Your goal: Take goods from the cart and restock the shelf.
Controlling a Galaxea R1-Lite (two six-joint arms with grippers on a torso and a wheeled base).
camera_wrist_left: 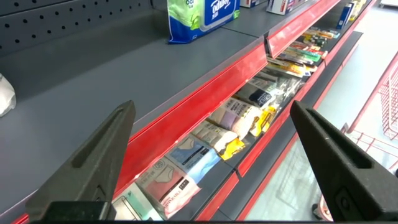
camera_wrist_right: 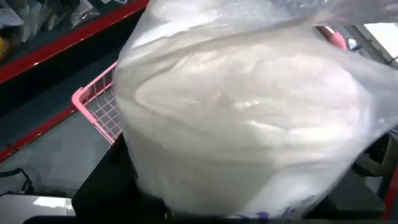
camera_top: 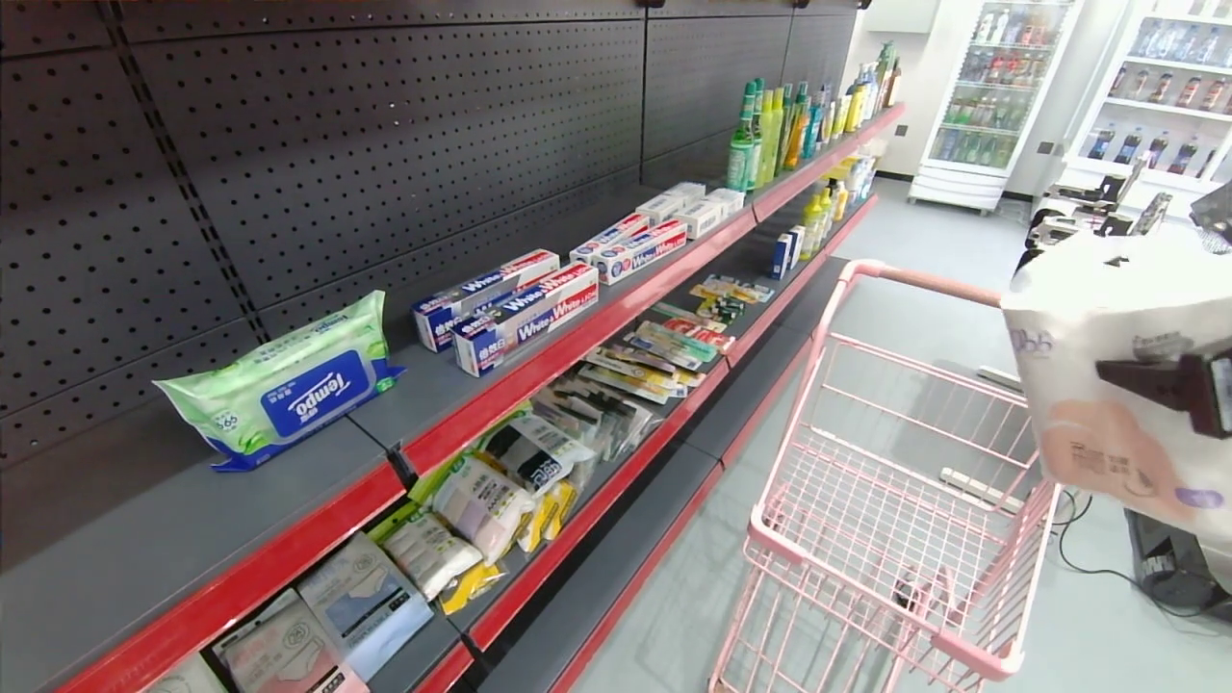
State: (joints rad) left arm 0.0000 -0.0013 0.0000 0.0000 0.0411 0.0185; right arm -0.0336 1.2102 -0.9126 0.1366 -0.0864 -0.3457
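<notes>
The shelf stood to my left, the cart before me. The pack hung by the cart's right rim, clamped between my right fingers. I judged it light and soft, its film slippery; hold mid-body. My left fingers gaped empty.

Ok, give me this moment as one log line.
right gripper: shut on white wrapped pack, held over pink cart | left gripper: open, empty, by top shelf | pack not yet shelved
</notes>
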